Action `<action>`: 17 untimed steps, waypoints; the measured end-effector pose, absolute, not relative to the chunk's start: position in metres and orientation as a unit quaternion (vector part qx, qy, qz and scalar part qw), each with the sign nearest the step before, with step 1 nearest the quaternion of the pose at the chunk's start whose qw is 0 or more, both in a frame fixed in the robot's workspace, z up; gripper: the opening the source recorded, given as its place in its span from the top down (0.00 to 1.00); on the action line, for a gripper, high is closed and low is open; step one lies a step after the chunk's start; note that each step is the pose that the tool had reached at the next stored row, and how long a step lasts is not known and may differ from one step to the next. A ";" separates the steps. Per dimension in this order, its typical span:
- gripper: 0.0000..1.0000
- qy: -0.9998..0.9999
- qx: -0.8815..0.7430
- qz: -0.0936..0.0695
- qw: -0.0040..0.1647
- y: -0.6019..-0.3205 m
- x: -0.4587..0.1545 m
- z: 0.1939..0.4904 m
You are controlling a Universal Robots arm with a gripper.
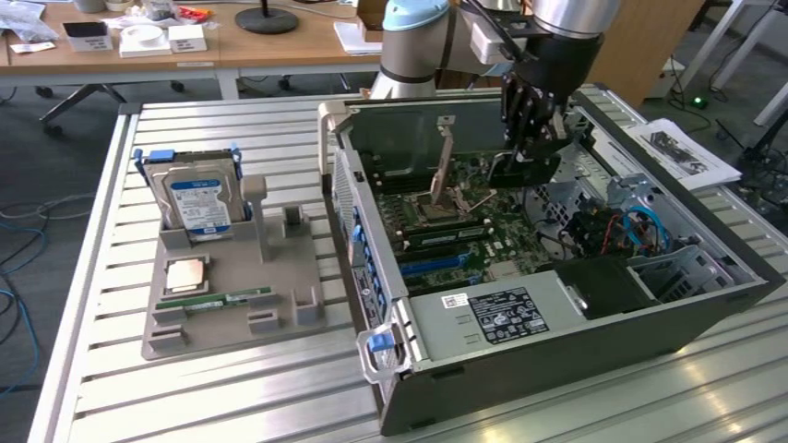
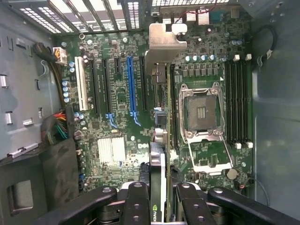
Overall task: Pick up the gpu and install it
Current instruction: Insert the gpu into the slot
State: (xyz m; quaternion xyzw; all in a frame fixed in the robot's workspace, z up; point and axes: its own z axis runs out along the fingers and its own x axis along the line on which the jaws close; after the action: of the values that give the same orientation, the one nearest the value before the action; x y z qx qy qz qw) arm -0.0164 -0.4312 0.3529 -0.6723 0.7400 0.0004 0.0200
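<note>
Holds the gpu clamped edge-down in the gripper above the motherboard, long axis parallel to the blue expansion slot, between that slot and the CPU socket.

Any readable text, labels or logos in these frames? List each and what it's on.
No lettering reads clearly.
gpu, held in the gripper: white logo mark on its edge, no letters legible.
hard drive, blue label: print too small.
black label inside the computer case: too small.
papers at the exterior view's right: blurred.
motherboard markings: too small.
</note>
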 end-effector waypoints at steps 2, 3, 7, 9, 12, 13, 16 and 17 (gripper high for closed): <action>0.73 0.740 -0.672 0.000 0.020 -0.433 -0.016 0.353; 0.73 0.740 -0.673 0.000 0.020 -0.434 -0.016 0.353; 0.73 0.739 -0.673 0.000 0.020 -0.438 -0.017 0.353; 0.73 0.739 -0.673 0.000 0.020 -0.441 -0.017 0.353; 0.73 0.739 -0.673 0.000 0.020 -0.444 -0.017 0.353; 0.73 0.739 -0.673 0.000 0.020 -0.446 -0.017 0.353; 0.73 0.739 -0.673 0.000 0.020 -0.450 -0.017 0.353; 0.73 0.739 -0.673 0.000 0.020 -0.451 -0.018 0.353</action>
State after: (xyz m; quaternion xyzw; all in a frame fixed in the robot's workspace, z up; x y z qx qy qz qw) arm -0.0176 -0.4515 0.3527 -0.6731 0.7393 0.0004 0.0201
